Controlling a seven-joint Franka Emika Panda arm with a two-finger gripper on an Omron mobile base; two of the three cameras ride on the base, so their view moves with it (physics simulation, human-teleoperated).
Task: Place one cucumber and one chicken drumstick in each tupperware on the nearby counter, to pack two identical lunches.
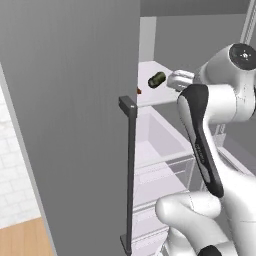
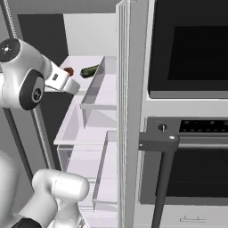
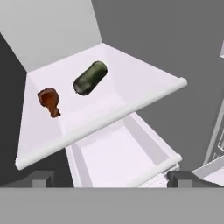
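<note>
A dark green cucumber [image 3: 90, 78] lies on the white upper shelf [image 3: 131, 87] of an open fridge. A brown chicken drumstick [image 3: 49, 100] lies to its left on the same shelf. My gripper [image 3: 111, 178] hovers in front of and above the shelf edge, open, with nothing between its fingers. From the base, the cucumber [image 1: 156, 79] [image 2: 89, 71] and drumstick [image 1: 138, 91] [image 2: 68, 71] sit just beyond my hand. A strip of the light-brown floor [image 1: 25, 237] shows under white tiles at the far left. The tupperware is out of view.
The grey fridge door [image 1: 70, 125] with its long dark handle [image 1: 131, 170] stands open on the left. Clear drawers [image 1: 160, 150] sit below the shelf. A black wall oven [image 2: 191, 44] with a bar handle [image 2: 160, 142] is to the right of the fridge.
</note>
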